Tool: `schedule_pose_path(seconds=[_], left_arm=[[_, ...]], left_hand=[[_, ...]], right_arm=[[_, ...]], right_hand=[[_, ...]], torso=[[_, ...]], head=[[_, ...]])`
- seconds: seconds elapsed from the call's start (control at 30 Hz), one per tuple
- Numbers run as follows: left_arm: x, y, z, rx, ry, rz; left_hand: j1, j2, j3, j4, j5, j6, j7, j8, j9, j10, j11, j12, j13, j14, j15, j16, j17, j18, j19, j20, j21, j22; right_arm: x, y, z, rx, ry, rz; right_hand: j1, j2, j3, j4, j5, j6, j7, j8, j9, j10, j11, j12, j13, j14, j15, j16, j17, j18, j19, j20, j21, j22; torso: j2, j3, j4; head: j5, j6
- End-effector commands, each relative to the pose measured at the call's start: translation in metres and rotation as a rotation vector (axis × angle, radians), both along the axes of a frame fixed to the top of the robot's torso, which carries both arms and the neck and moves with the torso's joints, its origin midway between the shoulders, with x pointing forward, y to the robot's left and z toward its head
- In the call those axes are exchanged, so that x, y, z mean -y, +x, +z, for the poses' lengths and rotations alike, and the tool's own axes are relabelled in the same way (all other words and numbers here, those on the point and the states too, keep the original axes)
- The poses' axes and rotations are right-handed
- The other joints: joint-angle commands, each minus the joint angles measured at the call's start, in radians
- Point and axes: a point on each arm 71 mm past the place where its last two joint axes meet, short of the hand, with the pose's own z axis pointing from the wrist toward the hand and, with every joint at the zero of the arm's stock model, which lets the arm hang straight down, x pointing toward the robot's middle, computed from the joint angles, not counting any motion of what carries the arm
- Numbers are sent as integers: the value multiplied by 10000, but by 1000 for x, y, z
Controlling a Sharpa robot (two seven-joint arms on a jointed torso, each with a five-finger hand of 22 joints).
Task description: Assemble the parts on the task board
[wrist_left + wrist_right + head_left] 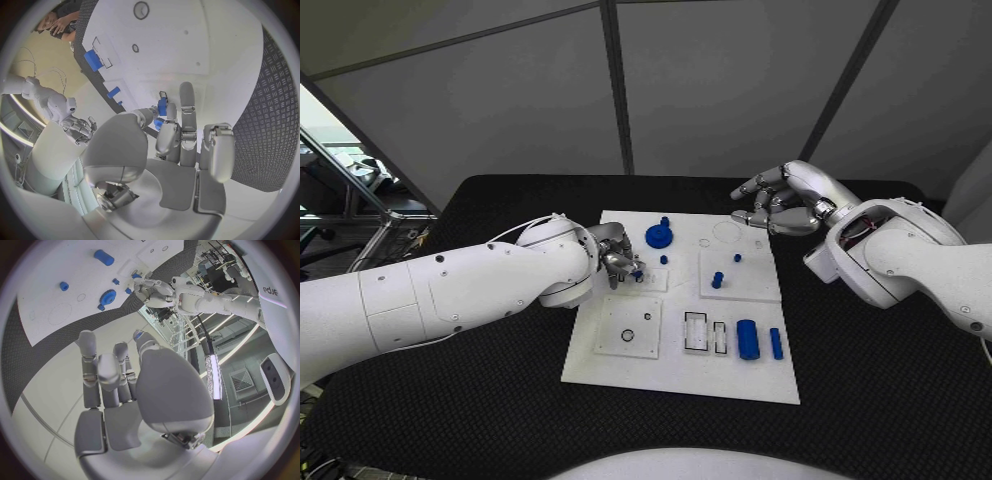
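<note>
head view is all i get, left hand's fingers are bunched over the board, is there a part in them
Observer: Yes. In the left wrist view the left hand pinches a small blue part at its fingertips, over the task board.
Operator: ok and the right hand, anything in it
Observer: No. The right wrist view looks along the right hand from behind: its palm is bare, its fingers are apart and it holds nothing.
</note>
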Motion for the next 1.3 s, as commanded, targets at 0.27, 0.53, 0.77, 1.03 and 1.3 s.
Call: schedule_pose_path(seconds=[0.27,0.53,0.77,1.03,1.3], left_arm=[[1,0,-2,-261,396,-172],[1,0,-3,-448,542,-282],[2,-1,-4,-536,589,-401],[3,-1,-4,-555,588,-458],[3,-1,-4,-617,634,-498]], left_hand=[[-136,-10,989,-1005,1,9,-58,22,20,62,-1,22,-1,14,-1,-40,14,-394,760,-73,-49,2090],[-158,-30,957,-1016,-8,9,-61,18,22,62,-1,19,-6,16,0,-41,16,-390,752,-72,-62,2074],[-162,-36,945,-1024,-11,10,-63,16,23,68,-2,27,3,16,1,-42,17,-389,750,-72,-64,2071],[-165,-40,937,-1027,-13,11,-64,15,23,62,-2,19,-7,17,2,-42,18,-388,747,-73,-68,2066],[-165,-40,937,-1027,-13,11,-64,15,23,62,-2,19,-7,17,2,-42,18,-388,747,-73,-68,2066]], right_arm=[[-2,0,1,127,-121,139],[-2,0,1,125,-130,127],[-2,0,1,123,-133,122],[-2,0,1,119,-133,132],[-3,0,1,108,-139,136]], right_hand=[[-115,29,-16,89,52,54,-37,66,1,94,-2,31,6,73,6,6,22,42,98,7,-29,16],[-111,30,-14,88,54,56,-38,68,1,96,-4,33,4,76,5,8,26,41,103,6,-27,19],[-111,30,-14,88,54,56,-38,68,1,96,-4,33,4,76,5,8,26,41,103,6,-27,19],[-90,26,-11,79,57,61,-45,77,2,93,-12,27,-13,81,-1,-15,11,42,114,3,-33,16],[-90,26,-11,79,57,61,-45,77,2,93,-12,27,-13,81,-1,-15,11,42,114,3,-33,16]], torso=[[-2,9,-1],[-7,7,2],[-8,7,1],[-7,11,-3],[-9,10,0]], head=[[-11,-46],[-18,-73],[-21,-80],[-17,-66],[-22,-60]])
